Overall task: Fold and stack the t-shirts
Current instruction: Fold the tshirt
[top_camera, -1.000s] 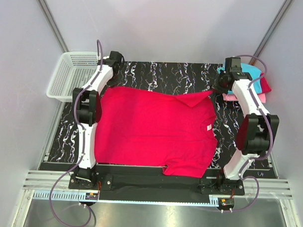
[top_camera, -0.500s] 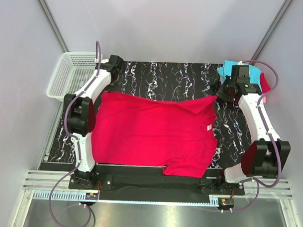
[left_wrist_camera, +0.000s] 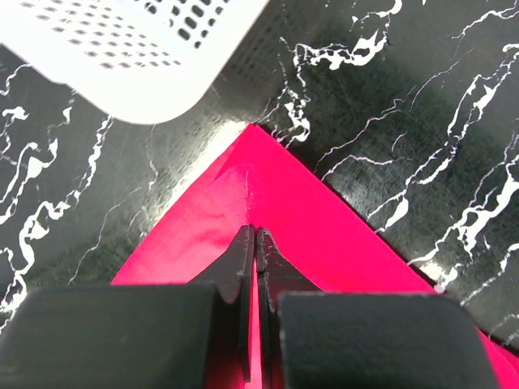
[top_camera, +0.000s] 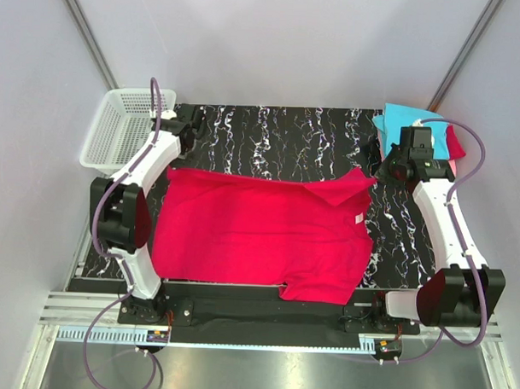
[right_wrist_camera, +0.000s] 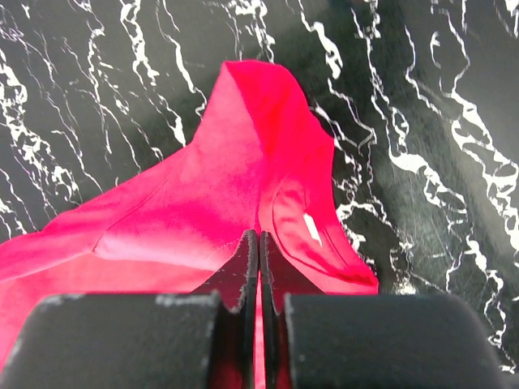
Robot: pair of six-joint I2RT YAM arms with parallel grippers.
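The bright crimson-red t-shirt (top_camera: 259, 233) lies spread on the black marbled table, its white neck label (top_camera: 359, 218) toward the right. My left gripper (top_camera: 177, 157) is shut on the shirt's far left corner; in the left wrist view the jaws (left_wrist_camera: 255, 237) pinch red cloth (left_wrist_camera: 316, 219). My right gripper (top_camera: 376, 169) is shut on the far right sleeve, which is raised and bunched (right_wrist_camera: 251, 154), with the label (right_wrist_camera: 311, 228) beside the jaws. The cyan shirt (top_camera: 404, 118) and the dark red shirt (top_camera: 455, 141) lie stacked at the far right. The pink one is hidden.
A white plastic mesh basket (top_camera: 117, 130) stands off the table's far left corner; its rim (left_wrist_camera: 154, 105) shows just beyond the held corner. Grey walls enclose the table on three sides. The arm bases stand at the near edge.
Both grippers stayed shut on the shirt and its far edge has moved toward the near side. The left elbow has swung left and the right elbow has dropped toward the near right.
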